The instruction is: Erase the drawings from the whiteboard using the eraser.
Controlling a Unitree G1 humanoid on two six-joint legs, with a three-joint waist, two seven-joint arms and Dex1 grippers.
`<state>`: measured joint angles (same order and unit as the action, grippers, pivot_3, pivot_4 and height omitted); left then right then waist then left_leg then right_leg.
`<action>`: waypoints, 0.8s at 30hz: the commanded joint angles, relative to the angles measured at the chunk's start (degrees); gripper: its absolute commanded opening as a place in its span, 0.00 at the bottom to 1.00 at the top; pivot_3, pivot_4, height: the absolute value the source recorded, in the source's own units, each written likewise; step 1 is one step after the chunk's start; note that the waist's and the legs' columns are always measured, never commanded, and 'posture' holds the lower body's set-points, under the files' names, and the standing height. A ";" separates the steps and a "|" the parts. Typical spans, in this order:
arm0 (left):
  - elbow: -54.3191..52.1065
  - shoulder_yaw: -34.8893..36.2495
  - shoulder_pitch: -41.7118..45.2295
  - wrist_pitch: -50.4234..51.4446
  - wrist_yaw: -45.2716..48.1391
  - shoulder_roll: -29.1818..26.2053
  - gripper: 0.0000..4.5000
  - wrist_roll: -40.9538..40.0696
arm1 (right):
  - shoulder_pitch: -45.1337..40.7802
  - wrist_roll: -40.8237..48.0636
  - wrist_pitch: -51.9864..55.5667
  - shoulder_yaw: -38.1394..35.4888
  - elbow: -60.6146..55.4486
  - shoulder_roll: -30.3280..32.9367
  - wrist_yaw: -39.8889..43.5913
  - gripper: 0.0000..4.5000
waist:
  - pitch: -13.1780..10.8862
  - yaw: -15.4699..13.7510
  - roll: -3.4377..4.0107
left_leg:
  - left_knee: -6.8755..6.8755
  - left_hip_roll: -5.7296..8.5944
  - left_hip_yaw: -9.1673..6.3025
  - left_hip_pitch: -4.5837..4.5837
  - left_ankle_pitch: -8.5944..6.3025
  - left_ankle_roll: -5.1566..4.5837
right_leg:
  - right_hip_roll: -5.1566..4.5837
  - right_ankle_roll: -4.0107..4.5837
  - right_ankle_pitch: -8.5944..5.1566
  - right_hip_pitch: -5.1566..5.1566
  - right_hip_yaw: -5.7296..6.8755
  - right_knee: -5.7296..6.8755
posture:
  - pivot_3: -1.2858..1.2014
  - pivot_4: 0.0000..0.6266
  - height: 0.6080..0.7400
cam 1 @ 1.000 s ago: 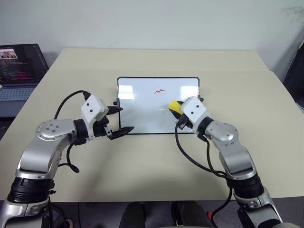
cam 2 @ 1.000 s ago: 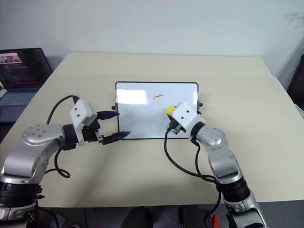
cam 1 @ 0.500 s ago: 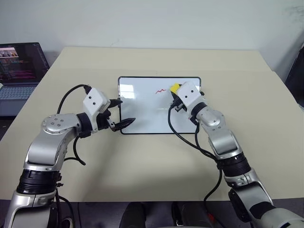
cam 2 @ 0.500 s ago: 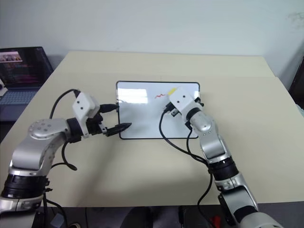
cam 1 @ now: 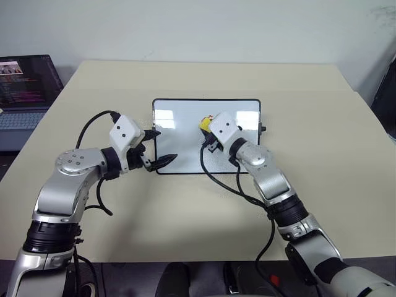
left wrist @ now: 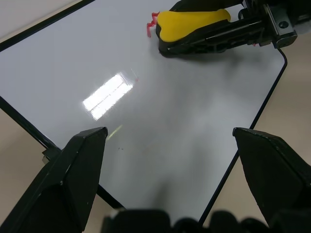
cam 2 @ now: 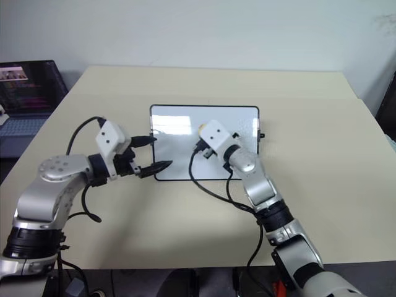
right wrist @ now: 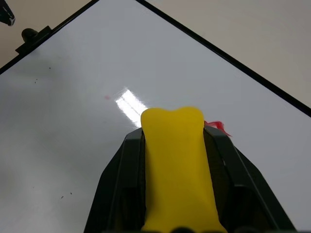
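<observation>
Progress: mostly wiped, judging by the board as it lies. One small trace of red drawing (left wrist: 151,23) visible beside the tip of the eraser; elsewhere on the white surface only glare and faint specks. Remaining, as a judgement: a pass over that last red mark, then a check for residue.

Left gripper (cam 1: 162,146): left of centre in the head view, jaws spread wide, grasping nothing; lower finger tip over the near left corner of the whiteboard (cam 1: 179,145), upper finger by the left edge. Contact with the frame not clear.

Right gripper (cam 1: 209,129): centre of the head view, clenched on the eraser (right wrist: 178,165), black fingers pressed to both long sides of the yellow block. Eraser tip over the upper middle of the board, just beside the red trace, apparently against the surface.

Whiteboard: flat on the beige table (cam 1: 185,210), centre of frame, beyond both wrists.

Laptop (cam 1: 25,86): upper left of frame, off the table's edge, well apart.
</observation>
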<state>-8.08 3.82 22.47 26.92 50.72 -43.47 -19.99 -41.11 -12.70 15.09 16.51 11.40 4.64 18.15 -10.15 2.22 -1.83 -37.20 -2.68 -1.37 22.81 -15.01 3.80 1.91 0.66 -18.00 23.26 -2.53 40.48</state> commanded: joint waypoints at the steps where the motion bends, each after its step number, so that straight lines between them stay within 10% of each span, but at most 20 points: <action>1: -2.25 1.19 -0.55 -0.68 0.09 -0.37 1.00 -0.47 | -3.78 -1.21 -4.07 -3.40 0.70 0.58 -5.45 0.28 | 0.00 -0.02 0.00 | -0.03 0.00 0.00 0.00 0.00 0.00 | 0.00 0.00 0.00 0.00 0.00 0.03 | 0.52 0.24 1.00; 11: -2.33 1.30 -0.46 -0.84 0.17 -0.62 1.00 -0.42 | -0.98 1.81 1.69 1.30 0.56 0.87 6.25 0.28 | 0.03 0.24 -0.04 | -0.05 -0.01 0.03 -0.07 0.00 0.00 | 0.01 0.00 0.00 0.02 -0.03 0.18 | 0.52 0.24 1.00; 24: -2.36 1.39 -0.67 -1.47 0.06 -0.46 1.00 -0.27 | -4.38 -0.70 -1.07 -0.72 6.42 2.22 1.47 0.28 | 0.02 0.29 -0.02 | -0.71 0.02 -0.06 -0.01 0.00 -0.02 | 0.03 -0.03 0.01 -0.04 0.04 0.60 | 0.52 0.24 1.00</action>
<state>-8.64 3.83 21.42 26.75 50.76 -43.49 -20.06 -45.21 -14.06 12.97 15.63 17.29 6.29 17.85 -10.13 2.51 -1.86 -37.91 -2.67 -1.44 22.80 -15.01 3.78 1.94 0.63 -17.98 23.22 -2.49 41.08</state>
